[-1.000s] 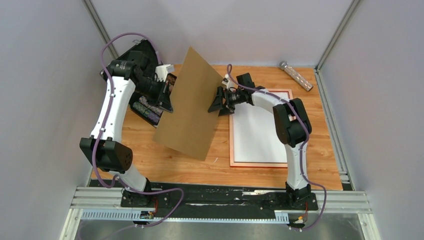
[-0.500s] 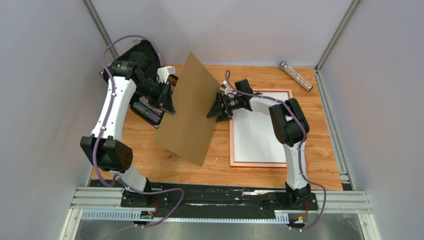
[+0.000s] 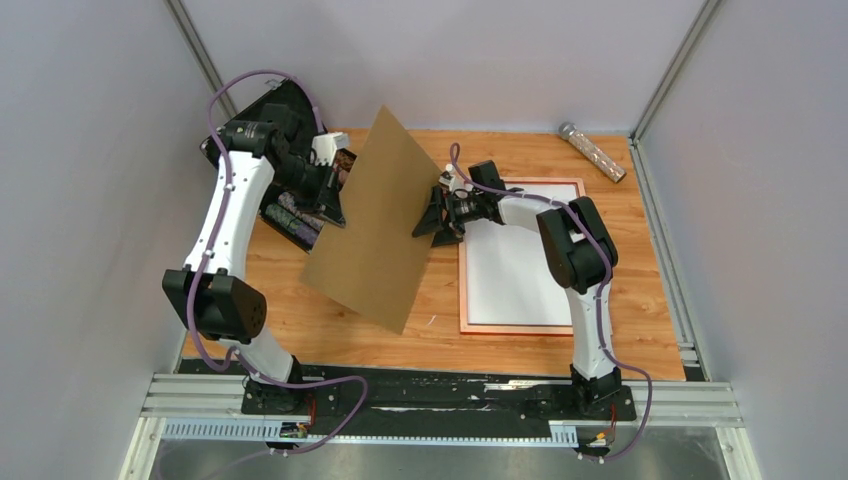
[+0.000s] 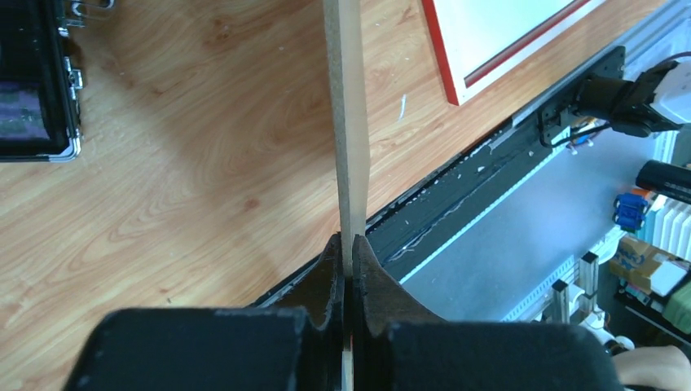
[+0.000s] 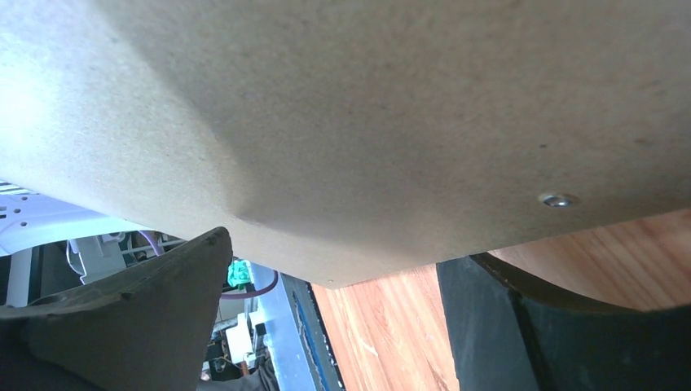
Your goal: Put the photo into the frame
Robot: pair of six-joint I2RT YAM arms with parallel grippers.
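From above, we see a large flat brown backing board (image 3: 375, 230) held up off the wooden table (image 3: 440, 340), tilted with one corner low toward the near edge. The left gripper (image 3: 335, 208) is clamped on the board's left edge. The right gripper (image 3: 432, 215) sits just beside the board's right edge with its jaws spread. Right of the board, the thin-edged rectangular frame (image 3: 520, 328) lies flat on the table, pinkish-copper rim up. The large rectangular photo (image 3: 515, 265) lies inside it, plain white back up. A black case (image 3: 285, 105) stands open at the far left. A silver glittery cylinder (image 3: 592, 150) lies at the far right corner.

In the left wrist view, we see the board (image 4: 346, 122) edge-on. The left gripper (image 4: 349, 252) is pinched tight on it, both fingers pressed against its faces. Beyond, on the table (image 4: 204, 163), a corner of the frame (image 4: 437, 50) shows a red edge around the white photo (image 4: 505, 24). Part of the case (image 4: 33, 98) is at the upper left.

In the right wrist view, the board's brown face (image 5: 367, 122) fills the upper part of the picture. The right gripper (image 5: 338, 252) is spread wide, one finger on each side below the board's edge. We cannot tell whether either finger touches the board. Wood of the table (image 5: 391, 342) shows between them.
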